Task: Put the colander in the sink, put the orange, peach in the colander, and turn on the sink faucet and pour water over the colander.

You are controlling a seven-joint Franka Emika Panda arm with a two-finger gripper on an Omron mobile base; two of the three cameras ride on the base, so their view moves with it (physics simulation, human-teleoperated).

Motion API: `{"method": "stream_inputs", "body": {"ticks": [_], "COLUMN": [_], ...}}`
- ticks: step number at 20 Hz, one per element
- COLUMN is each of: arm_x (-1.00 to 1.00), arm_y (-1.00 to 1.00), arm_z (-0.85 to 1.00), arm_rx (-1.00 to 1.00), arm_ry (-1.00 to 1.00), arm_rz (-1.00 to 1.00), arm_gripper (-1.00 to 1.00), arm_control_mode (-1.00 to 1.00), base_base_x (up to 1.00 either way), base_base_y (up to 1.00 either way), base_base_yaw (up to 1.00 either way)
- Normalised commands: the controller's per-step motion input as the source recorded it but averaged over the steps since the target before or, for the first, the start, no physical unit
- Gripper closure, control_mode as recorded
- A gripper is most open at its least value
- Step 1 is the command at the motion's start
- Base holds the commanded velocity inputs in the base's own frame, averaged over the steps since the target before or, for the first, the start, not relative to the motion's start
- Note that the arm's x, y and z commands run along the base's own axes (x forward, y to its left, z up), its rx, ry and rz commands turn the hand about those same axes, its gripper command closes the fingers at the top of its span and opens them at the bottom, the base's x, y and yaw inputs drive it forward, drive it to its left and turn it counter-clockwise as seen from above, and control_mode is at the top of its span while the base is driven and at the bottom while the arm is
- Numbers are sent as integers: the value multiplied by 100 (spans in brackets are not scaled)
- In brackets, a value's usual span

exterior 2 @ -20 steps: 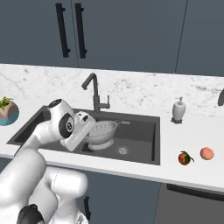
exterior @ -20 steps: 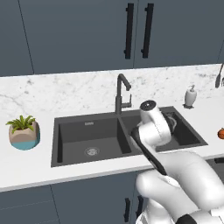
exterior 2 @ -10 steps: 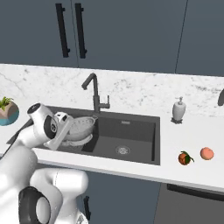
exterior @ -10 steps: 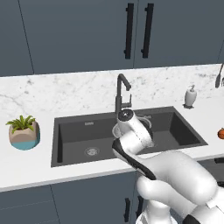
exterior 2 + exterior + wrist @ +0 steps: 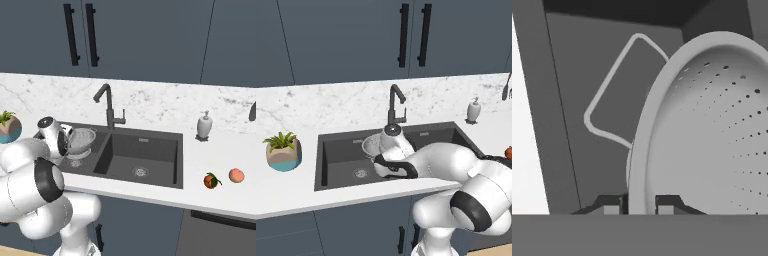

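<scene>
The white colander (image 5: 371, 145) (image 5: 83, 139) hangs tilted inside the left basin of the dark double sink (image 5: 338, 157) (image 5: 150, 152). My gripper (image 5: 638, 206) (image 5: 377, 150) is shut on its rim. In the hand view the perforated bowl (image 5: 712, 130) looms close, with the rim between the two fingertips (image 5: 611, 206). The gooseneck faucet (image 5: 396, 103) (image 5: 107, 103) stands behind the divider, with no water running. On the counter right of the sink lie the orange (image 5: 211, 180) (image 5: 508, 152) and the paler peach (image 5: 236, 175), side by side.
A white soap dispenser (image 5: 473, 110) (image 5: 202, 125) stands behind the sink's right corner. A potted plant (image 5: 283, 150) (image 5: 7, 125) sits on the counter left of the sink. Dark cabinets hang above the marble backsplash.
The arm has swung left with the colander in its grip, carrying it from the right basin past the divider into the left basin. The fruits have not moved.
</scene>
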Motion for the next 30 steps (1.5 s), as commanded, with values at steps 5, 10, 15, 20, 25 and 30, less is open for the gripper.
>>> {"method": "stream_inputs", "body": {"ticks": [5,10,15,20,25,30], "arm_x": [55,47,35,14,25,34], "arm_y": [30,43,40,19,1,5], "arm_z": [-29,-30,-30,-44,-34,-19], "arm_rx": [24,6,-2,-11,-12,-11], "arm_ry": [25,13,0,0,0,7], "arm_rz": [2,0,0,-8,-13,-12], "arm_gripper": [100,100,100,100,100,100], "arm_control_mode": [-100,-100,-100,-100,-100,-100], "base_base_x": [0,0,0,0,0,0], "base_base_y": [0,0,0,0,0,0], "base_base_yaw": [0,0,0,0,0,0]}}
